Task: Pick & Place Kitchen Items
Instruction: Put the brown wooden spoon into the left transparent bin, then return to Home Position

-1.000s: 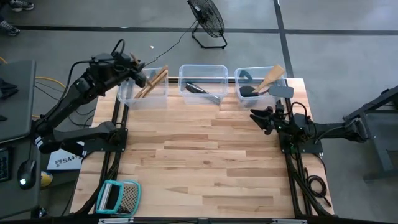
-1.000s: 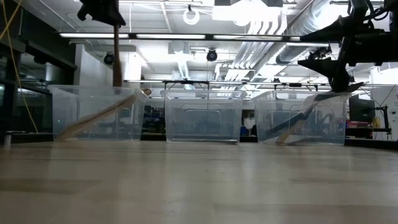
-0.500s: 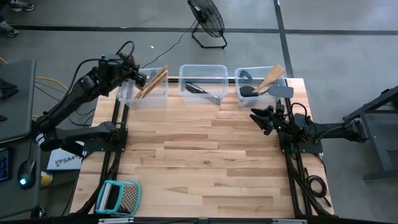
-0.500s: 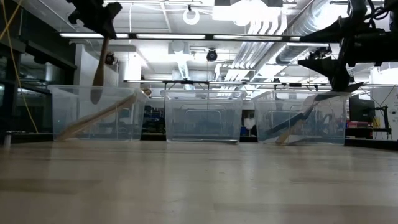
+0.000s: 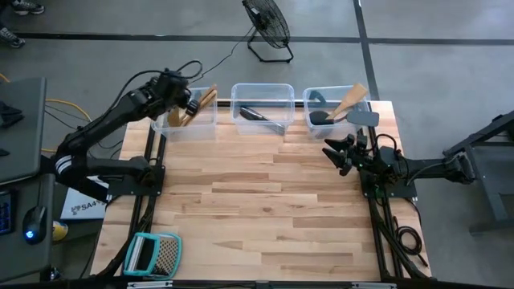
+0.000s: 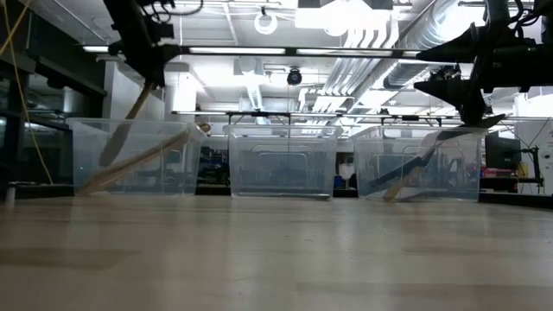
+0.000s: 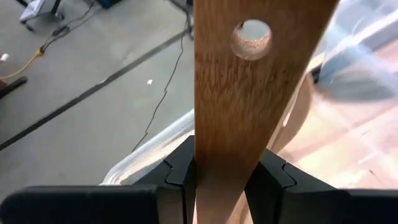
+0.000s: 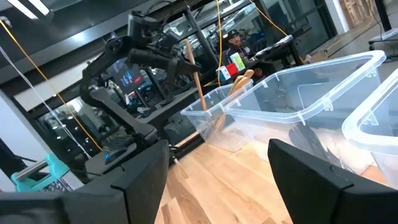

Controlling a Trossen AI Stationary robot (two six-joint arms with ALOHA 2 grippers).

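My left gripper (image 5: 187,104) is over the left clear bin (image 5: 165,127) at the table's far edge. It is shut on a flat pale wooden utensil (image 6: 121,130) that slants down into that bin. In the left wrist view the utensil (image 7: 249,93) widens beyond the fingers and has a round hole. Other wooden utensils (image 5: 205,100) lean in the same bin. My right gripper (image 5: 331,152) hovers open and empty in front of the right bin (image 5: 309,100). That bin holds a wooden spatula (image 5: 351,98) and black utensils. My left gripper pinches the wooden utensil's narrower part (image 7: 221,168) between its two fingers (image 7: 180,171), one on each narrow edge. The fingers come from above, slanting down. The utensil hangs tilted below them, with its wide lower end (image 6: 108,155) inside the left bin.
The middle bin (image 5: 263,87) holds black utensils. A teal-framed grater (image 5: 152,254) lies at the near left corner. A fan (image 5: 267,28) stands on the floor beyond the table. The bare wooden tabletop (image 5: 265,209) lies between the bins and the near edge.
My left gripper has gone a little toward the table's right edge and down over the left bin, and has tipped. The wooden utensil hung upright above the bin. Now it slants, with its lower end down inside the bin.
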